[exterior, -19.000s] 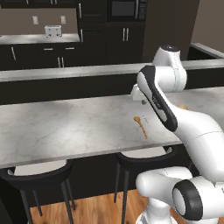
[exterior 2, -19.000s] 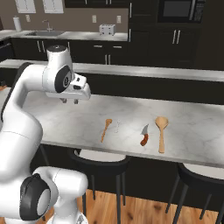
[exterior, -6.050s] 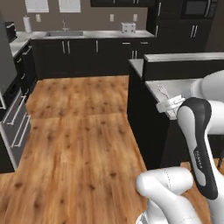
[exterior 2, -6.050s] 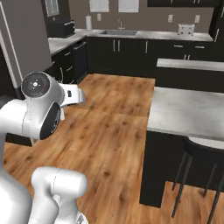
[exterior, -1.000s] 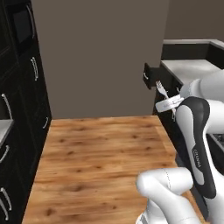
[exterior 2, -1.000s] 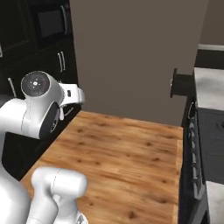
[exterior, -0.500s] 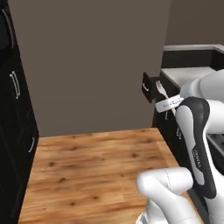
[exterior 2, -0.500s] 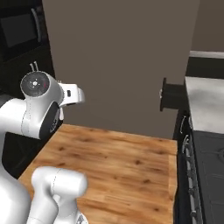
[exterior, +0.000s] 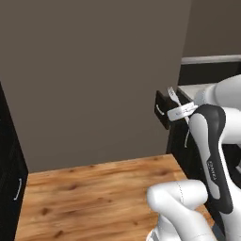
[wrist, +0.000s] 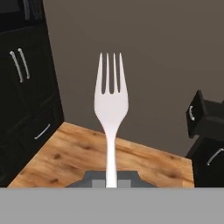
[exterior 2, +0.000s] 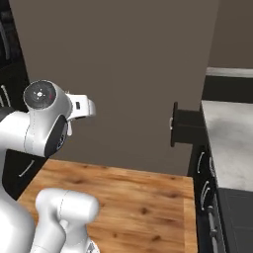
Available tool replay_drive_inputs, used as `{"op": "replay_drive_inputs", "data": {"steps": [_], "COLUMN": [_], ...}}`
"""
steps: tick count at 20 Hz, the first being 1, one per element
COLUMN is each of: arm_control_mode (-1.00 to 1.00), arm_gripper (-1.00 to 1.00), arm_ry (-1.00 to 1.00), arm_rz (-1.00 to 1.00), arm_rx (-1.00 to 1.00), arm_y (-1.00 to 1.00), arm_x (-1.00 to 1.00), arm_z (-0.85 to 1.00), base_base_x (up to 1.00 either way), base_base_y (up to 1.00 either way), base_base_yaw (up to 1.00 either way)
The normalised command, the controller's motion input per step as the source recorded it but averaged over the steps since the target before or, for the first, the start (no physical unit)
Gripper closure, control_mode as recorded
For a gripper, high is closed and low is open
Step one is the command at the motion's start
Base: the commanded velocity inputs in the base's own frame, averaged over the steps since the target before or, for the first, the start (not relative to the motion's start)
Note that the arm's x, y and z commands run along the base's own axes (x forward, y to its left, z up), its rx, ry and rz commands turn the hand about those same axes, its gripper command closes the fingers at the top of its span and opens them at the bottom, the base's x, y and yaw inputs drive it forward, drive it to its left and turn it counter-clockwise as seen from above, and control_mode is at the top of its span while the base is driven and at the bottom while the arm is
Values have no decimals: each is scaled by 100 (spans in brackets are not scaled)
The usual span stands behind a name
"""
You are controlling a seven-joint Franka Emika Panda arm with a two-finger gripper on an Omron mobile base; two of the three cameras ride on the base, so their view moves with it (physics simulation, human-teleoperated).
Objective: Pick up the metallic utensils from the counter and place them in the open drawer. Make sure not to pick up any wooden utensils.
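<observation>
One silvery fork [wrist: 111,114] stands upright in the hand view, its handle running down into the pincer [wrist: 111,181], which is closed on it, tines pointing up toward a plain grey-brown wall [wrist: 144,57]. In the left base view the same fork [exterior: 174,96] shows as a thin pale sliver sticking up from the pincer [exterior: 181,112] at the end of the white arm, just in front of the open drawer [exterior: 162,108]. That drawer is a shallow black box with a curved silver handle, jutting out from the black cabinet run under a pale worktop; in the right base view the open drawer [exterior 2: 185,126] sits well apart from the arm's wrist, across a stretch of wooden floor [exterior 2: 133,195]. In the hand view the open drawer [wrist: 203,114] lies to the right of the fork, beyond it.
</observation>
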Motion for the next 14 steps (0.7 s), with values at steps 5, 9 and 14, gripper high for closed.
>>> {"op": "replay_drive_inputs", "data": {"steps": [5,9,14], "arm_control_mode": [100,100,100], "arm_gripper": [100,100,100], "arm_ry": [0,0,0], "arm_rz": [0,0,0], "arm_rx": [0,0,0], "arm_y": [0,0,0], "arm_x": [0,0,0], "arm_z": [0,0,0], "base_base_x": [100,94,65], "base_base_y": [-8,0,-5], "base_base_yaw": [-5,-18,-23]}}
